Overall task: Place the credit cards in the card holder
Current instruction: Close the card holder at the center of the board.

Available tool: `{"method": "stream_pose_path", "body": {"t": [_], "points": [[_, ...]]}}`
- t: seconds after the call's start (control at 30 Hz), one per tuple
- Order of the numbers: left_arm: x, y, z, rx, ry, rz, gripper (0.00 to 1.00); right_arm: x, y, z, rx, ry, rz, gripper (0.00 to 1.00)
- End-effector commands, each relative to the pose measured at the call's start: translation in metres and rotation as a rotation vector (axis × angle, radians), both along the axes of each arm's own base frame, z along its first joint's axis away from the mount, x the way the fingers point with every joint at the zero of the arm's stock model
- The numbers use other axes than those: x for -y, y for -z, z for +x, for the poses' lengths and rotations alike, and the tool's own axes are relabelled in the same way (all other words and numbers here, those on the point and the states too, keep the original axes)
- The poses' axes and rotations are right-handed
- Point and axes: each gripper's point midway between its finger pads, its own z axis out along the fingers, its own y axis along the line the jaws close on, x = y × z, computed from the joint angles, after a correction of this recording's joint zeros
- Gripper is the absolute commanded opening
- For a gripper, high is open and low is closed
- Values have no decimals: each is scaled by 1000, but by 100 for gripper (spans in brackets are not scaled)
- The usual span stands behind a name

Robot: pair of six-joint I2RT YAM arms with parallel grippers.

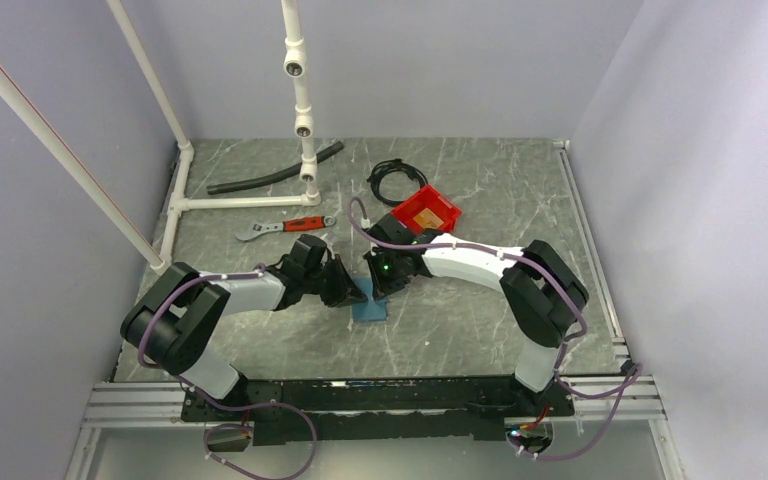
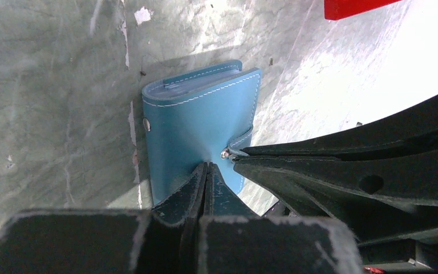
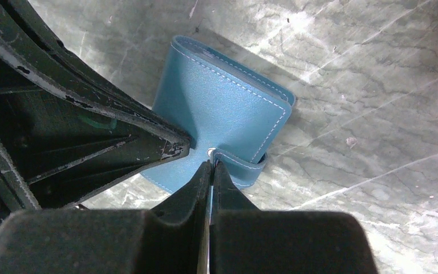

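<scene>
The blue card holder (image 1: 368, 308) lies flat on the marbled table between my two arms, folded shut with white stitching (image 2: 197, 123) (image 3: 219, 111). A strap with a metal snap (image 2: 225, 153) wraps over its side edge. My left gripper (image 2: 207, 166) (image 1: 352, 293) is shut, and its tips press on the blue cover. My right gripper (image 3: 211, 164) (image 1: 379, 288) is shut on the strap's tab next to the snap. Pale layered edges (image 2: 205, 80) show in the holder's open end. A loose yellow-orange card is in view in the red bin.
A red open bin (image 1: 425, 212) stands behind the right arm. Farther back lie a coiled black cable (image 1: 397, 180), a black hose (image 1: 275, 178) and a red-handled wrench (image 1: 282, 227). A white pipe frame (image 1: 305, 150) rises at the back left.
</scene>
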Motion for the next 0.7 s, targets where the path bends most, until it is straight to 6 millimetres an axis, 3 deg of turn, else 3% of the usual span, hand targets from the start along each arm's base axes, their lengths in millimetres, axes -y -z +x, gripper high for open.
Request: {"method": "stream_pose_path", "body": {"t": [0.0,0.17,0.43,0.57,0.67], "points": [[-6,12,-18,-43,20,42,1,14,7,7,40,18,-125,0],[-6,11,-17,-39,17,42,1,7,14,-1,39,-8,-159,0],[-6,14,-20,-45,10,26,1,-22,24,-18,-88,-40,-7,0],[-5,15,-21,-48,10,15,1,-17,29,-15,-137,11,48,0],[-6,14,-22,-44,11,12,1,-11,20,-6,-159,41,138,1]]}}
